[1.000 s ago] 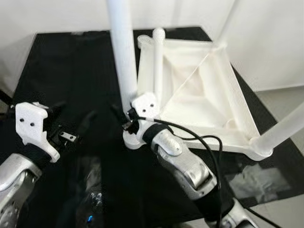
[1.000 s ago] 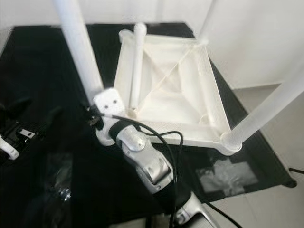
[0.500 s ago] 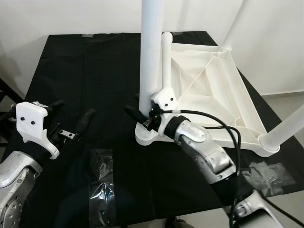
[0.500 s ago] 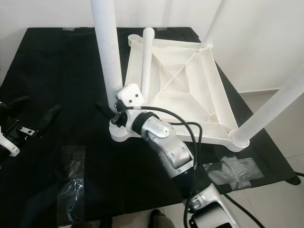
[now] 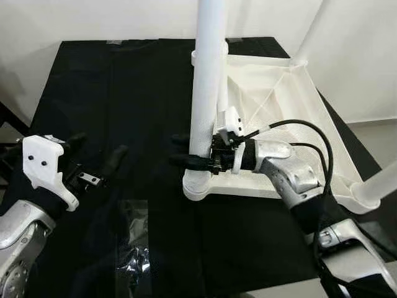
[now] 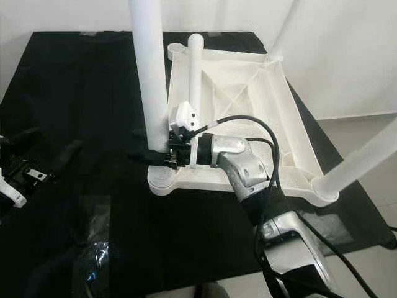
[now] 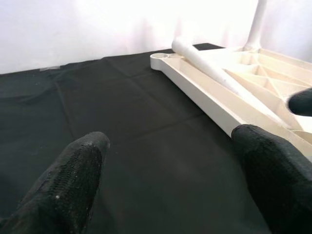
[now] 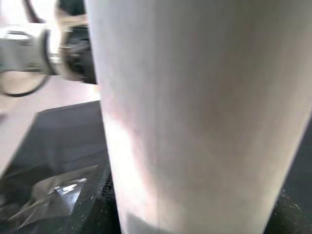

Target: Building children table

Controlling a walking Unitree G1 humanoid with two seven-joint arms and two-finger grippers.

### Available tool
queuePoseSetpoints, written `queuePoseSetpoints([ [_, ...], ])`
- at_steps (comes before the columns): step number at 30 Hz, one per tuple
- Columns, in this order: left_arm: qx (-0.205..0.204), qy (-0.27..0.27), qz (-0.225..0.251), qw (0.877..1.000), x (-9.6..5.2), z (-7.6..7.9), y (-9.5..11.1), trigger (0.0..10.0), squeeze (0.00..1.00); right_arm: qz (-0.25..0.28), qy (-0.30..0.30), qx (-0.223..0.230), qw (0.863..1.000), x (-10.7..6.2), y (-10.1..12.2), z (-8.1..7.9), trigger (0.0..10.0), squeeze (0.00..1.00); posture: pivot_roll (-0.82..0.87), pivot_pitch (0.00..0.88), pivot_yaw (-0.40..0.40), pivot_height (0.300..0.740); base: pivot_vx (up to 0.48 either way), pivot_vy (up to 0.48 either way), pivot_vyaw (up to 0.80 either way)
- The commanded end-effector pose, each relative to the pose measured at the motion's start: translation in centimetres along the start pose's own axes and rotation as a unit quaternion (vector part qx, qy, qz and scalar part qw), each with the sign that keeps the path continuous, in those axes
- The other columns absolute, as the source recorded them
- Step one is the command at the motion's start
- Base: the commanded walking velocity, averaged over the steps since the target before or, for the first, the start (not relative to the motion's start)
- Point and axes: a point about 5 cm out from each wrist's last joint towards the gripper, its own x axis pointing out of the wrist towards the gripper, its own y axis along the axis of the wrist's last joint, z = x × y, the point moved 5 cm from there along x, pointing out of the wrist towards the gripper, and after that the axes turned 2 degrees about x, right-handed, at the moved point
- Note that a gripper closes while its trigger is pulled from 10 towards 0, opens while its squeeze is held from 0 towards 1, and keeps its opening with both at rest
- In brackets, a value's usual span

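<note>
Left to right: left gripper [image 5: 93,158] hovers with fingers spread, holding nothing, over black cloth [image 5: 118,87]. Centre, right gripper [image 6: 151,153] clasps the upright leg [image 6: 151,74] low at the upside-down table top's [image 6: 248,99] corner socket. Likely seating that leg; next, release gently.

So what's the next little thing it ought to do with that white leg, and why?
Probably twist or press the upright table leg further into its corner socket. The right gripper is clamped around it just above the socket, while the left gripper hangs open over the black cloth.
</note>
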Motion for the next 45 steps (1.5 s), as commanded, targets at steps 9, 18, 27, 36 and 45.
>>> queuePoseSetpoints([
  [9, 0.022, -0.022, -0.012, 0.999, -1.0, 0.5, 1.3, 10.0, 0.0, -0.044, 0.104, -0.033, 0.993, -0.8, 0.6, 0.0, 10.0, 0.0, 0.13, 0.361, -0.029, 0.74, 0.0, 0.0, 0.0],
  [18, 0.034, -0.034, -0.021, 0.999, -1.4, 0.8, 1.8, 10.0, 0.0, -0.077, 0.186, -0.065, 0.977, -0.2, 1.2, -0.8, 10.0, 0.0, 0.13, 0.385, -0.023, 0.74, 0.0, 0.0, 0.0],
  [27, 0.037, -0.039, -0.028, 0.998, -1.6, 1.0, 2.0, 10.0, 0.0, -0.097, 0.233, -0.077, 0.965, 1.0, 0.9, -2.0, 10.0, 0.0, 0.13, 0.392, -0.028, 0.74, 0.0, 0.0, 0.0],
  [36, 0.031, -0.041, -0.03, 0.998, -1.7, 1.1, 2.1, 10.0, 0.0, -0.088, 0.225, -0.067, 0.968, 1.5, 0.0, -1.8, 10.0, 0.0, 0.12, 0.399, -0.034, 0.74, 0.0, 0.0, 0.0],
  [45, 0.024, -0.038, -0.027, 0.999, -1.6, 1.2, 2.0, 10.0, 0.0, -0.097, 0.147, -0.059, 0.983, 1.4, -1.3, -0.9, 10.0, 0.0, 0.07, 0.391, -0.067, 0.74, 0.0, 0.0, 0.0],
])
